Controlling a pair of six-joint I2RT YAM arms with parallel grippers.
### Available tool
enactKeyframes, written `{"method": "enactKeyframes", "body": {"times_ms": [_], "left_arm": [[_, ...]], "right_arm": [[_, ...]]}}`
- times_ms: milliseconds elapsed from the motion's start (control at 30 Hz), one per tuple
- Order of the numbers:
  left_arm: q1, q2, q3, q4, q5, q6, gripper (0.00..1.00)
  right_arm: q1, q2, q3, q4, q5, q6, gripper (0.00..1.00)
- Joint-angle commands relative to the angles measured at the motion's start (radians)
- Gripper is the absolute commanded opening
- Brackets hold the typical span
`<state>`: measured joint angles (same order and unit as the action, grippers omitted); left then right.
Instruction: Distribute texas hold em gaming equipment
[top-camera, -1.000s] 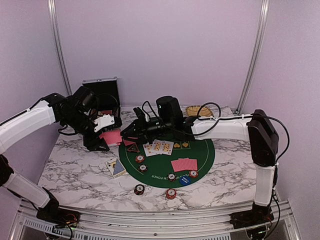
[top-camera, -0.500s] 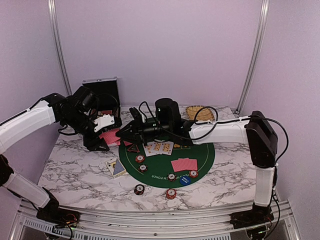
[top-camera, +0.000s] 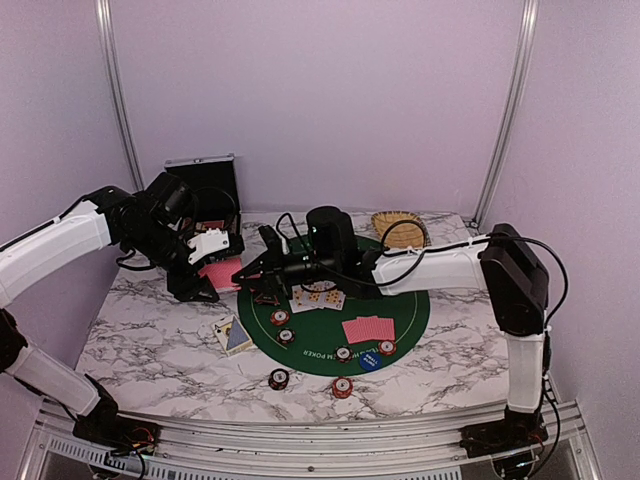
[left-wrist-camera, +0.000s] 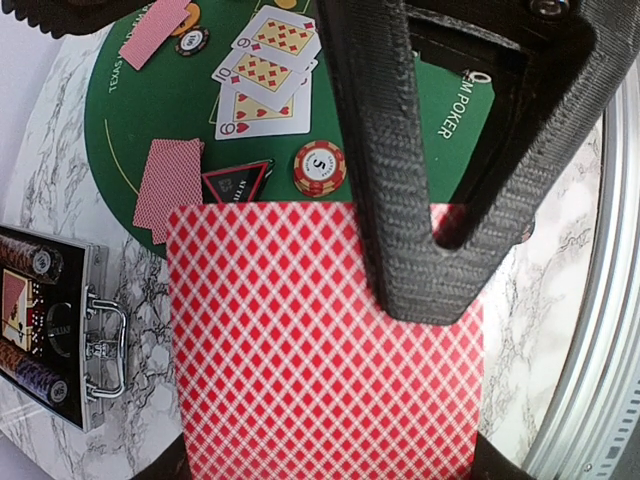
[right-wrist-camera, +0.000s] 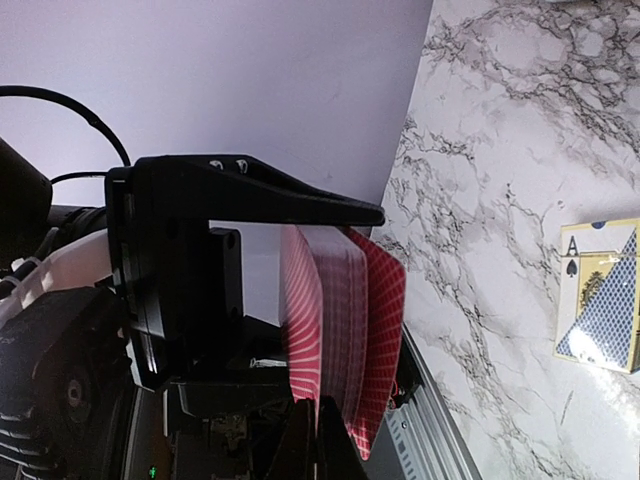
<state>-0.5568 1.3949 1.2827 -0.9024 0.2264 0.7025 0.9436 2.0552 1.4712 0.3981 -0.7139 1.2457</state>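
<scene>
Marbled table (top-camera: 150, 330), left gripper (top-camera: 207, 280) clamped on red-backed deck (left-wrist-camera: 290, 350), right gripper (top-camera: 250, 272) beside it, fingertips shut on thin cards at its edge

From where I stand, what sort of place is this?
Probably a robot test booth dressed as a poker table: a left arm and right arm bolted to a marble-pattern table, plain lilac walls on metal framing, and a green poker mat with cards and chips.
</scene>
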Motion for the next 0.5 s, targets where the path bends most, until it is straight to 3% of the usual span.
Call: {"method": "enactKeyframes", "body": {"times_ms": [0, 200, 467], "left_arm": [[0.006, -0.024, 0.008, 0.006, -0.001, 0.000, 0.00], [0.006, -0.025, 0.003, 0.007, 0.002, 0.001, 0.00], [0.006, -0.030, -0.011, 0.007, 0.000, 0.008, 0.00]], "right_arm": [[-0.029, -0.041, -0.023, -0.010, 0.009, -0.015, 0.00], [-0.138, -0.122, -0.045, -0.147, -0.102, -0.134, 0.00], [-0.326, -0.185, -0.021, -0.697, -0.091, -0.612, 0.00]]}}
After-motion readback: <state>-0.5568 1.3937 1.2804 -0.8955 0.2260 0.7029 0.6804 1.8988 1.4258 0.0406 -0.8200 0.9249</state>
